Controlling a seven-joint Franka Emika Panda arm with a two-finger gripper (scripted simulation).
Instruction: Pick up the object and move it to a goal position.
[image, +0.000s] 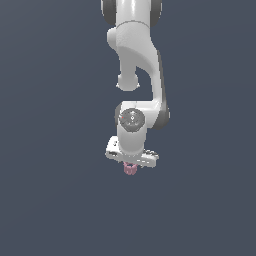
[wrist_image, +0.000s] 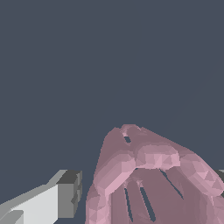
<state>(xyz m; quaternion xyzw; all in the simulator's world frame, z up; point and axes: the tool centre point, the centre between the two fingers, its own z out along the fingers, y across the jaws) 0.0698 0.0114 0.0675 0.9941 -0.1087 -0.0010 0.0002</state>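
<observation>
The white arm (image: 134, 75) hangs down through the middle of the exterior view, and its gripper (image: 130, 167) points downward at the lower end. Tucked directly under the gripper's white body sits the object (image: 130, 169), a small pale pink piece that pokes out just below it. It is much narrower than the gripper above it.

In the wrist view the object (wrist_image: 148, 179) fills much of the picture close to the camera. It is pale pink and hollow, with ribbed sides and long dark slits between the ribs, and a rounded rim along its near edge. One finger (wrist_image: 65, 199), white with a grey pad at its tip, stands beside the object, and a narrow gap shows between the pad and the pink wall. A sliver of grey (wrist_image: 221, 175) at the opposite side of the object may be the other finger, though too little of it shows to be sure. The object lies between the two, but whether the gripper is clamped on it or only straddling it cannot be told from these views.

Around the gripper there is only a flat, dark blue-grey ground (image: 50, 200). Whether the object rests on a surface or hangs above it cannot be told.
</observation>
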